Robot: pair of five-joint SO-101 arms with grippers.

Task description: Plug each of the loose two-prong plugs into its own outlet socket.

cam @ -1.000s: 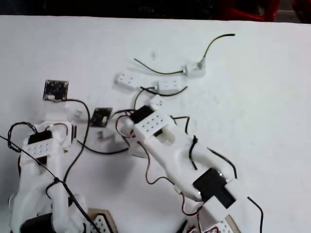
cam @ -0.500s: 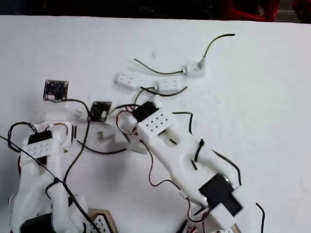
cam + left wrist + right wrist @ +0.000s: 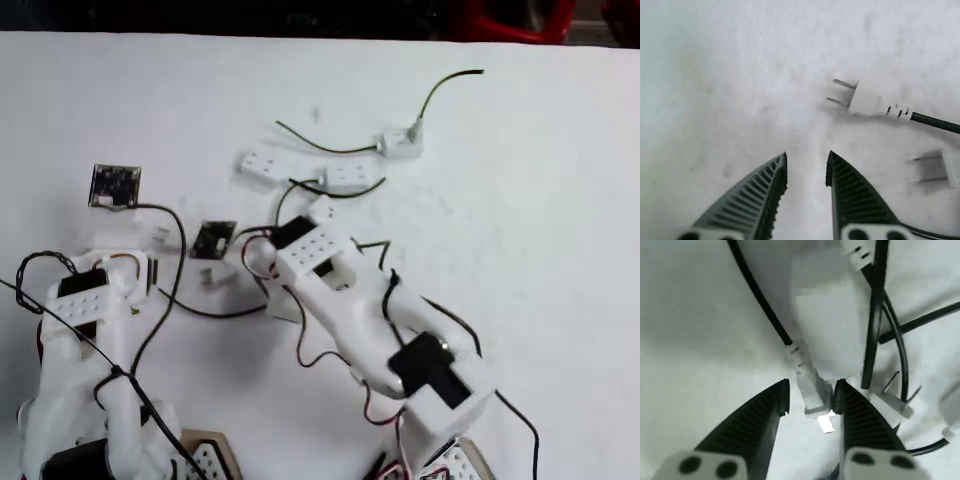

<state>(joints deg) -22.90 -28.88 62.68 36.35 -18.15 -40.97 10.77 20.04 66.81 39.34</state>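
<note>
White table [image 3: 560,250], dark room [image 3: 250,15] behind. Left gripper [image 3: 806,160] gapes empty; right gripper [image 3: 811,385], parted, straddles a plug [image 3: 814,397].

I've got the white table [image 3: 560,280] running edge to edge in the high view, matte and faintly speckled; past its far edge, a dark strip of room [image 3: 200,15]; in that strip sits something red [image 3: 510,22], too cropped to identify.

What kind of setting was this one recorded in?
Probably a robotics lab bench: two small arms with exposed wiring at a plain white table, with loose plugs and sockets laid out as test pieces.
</note>
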